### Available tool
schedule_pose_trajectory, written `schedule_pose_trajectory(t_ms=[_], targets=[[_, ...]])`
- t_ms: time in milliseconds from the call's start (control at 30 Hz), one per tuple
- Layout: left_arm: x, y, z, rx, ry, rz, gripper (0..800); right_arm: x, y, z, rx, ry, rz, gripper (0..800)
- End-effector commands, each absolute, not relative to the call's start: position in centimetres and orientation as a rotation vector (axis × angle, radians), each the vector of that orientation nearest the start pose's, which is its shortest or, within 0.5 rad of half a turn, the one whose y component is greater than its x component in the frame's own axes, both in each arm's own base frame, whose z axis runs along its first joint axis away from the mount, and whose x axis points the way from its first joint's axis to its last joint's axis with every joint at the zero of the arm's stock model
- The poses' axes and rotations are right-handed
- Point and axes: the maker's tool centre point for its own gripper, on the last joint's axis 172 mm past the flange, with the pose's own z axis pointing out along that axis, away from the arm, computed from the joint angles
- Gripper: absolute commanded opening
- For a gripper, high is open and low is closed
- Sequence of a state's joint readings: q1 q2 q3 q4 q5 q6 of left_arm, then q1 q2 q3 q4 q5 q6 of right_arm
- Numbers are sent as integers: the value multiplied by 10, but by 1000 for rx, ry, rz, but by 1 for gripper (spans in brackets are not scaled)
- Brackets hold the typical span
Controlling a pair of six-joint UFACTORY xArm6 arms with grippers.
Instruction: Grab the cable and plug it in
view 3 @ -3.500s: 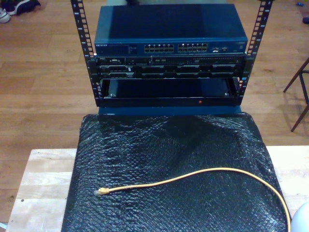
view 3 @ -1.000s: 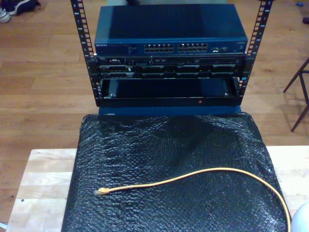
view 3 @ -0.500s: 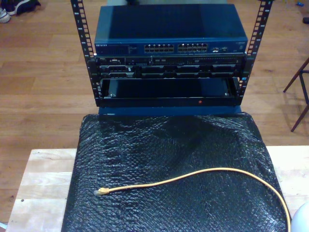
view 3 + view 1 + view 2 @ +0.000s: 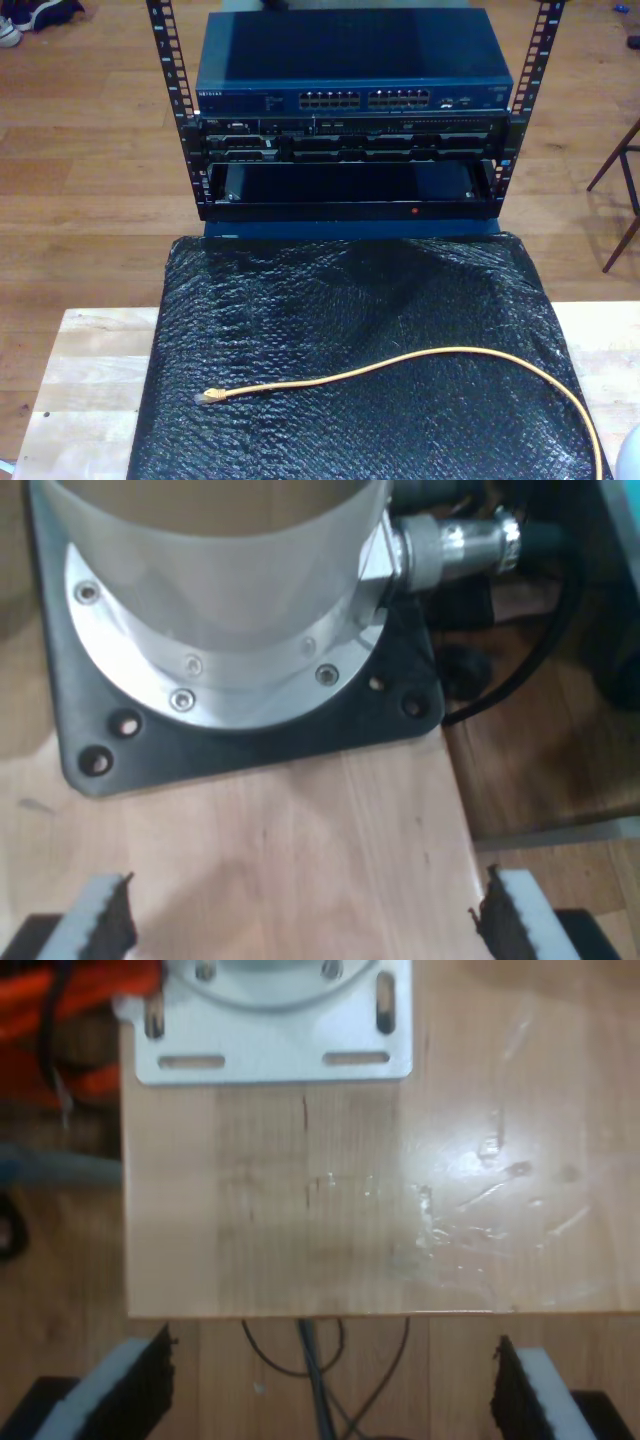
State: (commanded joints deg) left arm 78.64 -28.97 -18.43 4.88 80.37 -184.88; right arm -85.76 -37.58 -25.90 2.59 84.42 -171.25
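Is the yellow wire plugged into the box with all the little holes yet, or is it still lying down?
Not yet. Nothing looks done: the cable lies loose on the black bubble wrap, its plug far from the ports of the blue switch. Nothing is in hand: my first claw and second claw are open over bare wood. Grabbing and plugging are both left.

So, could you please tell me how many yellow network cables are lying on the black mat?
1: the cable lies across the black mat, plug toward the exterior view's left, running off its lower right.
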Motion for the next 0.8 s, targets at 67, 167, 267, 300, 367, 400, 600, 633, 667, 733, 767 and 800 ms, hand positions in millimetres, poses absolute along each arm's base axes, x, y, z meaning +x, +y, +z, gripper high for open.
schedule_pose_trajectory(t_ms=[67, 167, 267, 300, 367, 400, 600, 633, 667, 733, 767, 800], targets=[[7, 141, 110, 1717, -1975, 372, 800, 33, -188, 171, -2155, -1906, -394, 800], [14, 145, 122, 1745, -1958, 389, 800, 51, -196, 181, -2241, -1868, -432, 800], [26, 147, 134, 1772, -1949, 435, 800, 65, -199, 189, -2259, -1843, -444, 800], [30, 148, 138, 1778, -1948, 451, 800, 70, -199, 193, -2258, -1827, -441, 800], [39, 147, 147, 1779, -1948, 485, 800, 79, -199, 199, -2262, -1778, -432, 800], [43, 146, 151, 1776, -1949, 498, 800, 84, -199, 202, -2259, -1761, -425, 800], [65, 136, 169, 1780, -1876, 454, 800, 124, -202, 217, -2288, -1678, -418, 800], [68, 134, 171, 1779, -1866, 439, 800, 131, -200, 219, -2285, -1671, -426, 800], [72, 133, 172, 1779, -1861, 420, 800, 136, -198, 222, -2281, -1660, -438, 800], [78, 131, 173, 1785, -1846, 391, 800, 143, -191, 229, -2275, -1625, -474, 800], [82, 130, 173, 1790, -1841, 377, 800, 147, -187, 233, -2270, -1604, -499, 800], [85, 127, 174, 1791, -1835, 370, 800, 151, -183, 238, -2265, -1587, -528, 800]])
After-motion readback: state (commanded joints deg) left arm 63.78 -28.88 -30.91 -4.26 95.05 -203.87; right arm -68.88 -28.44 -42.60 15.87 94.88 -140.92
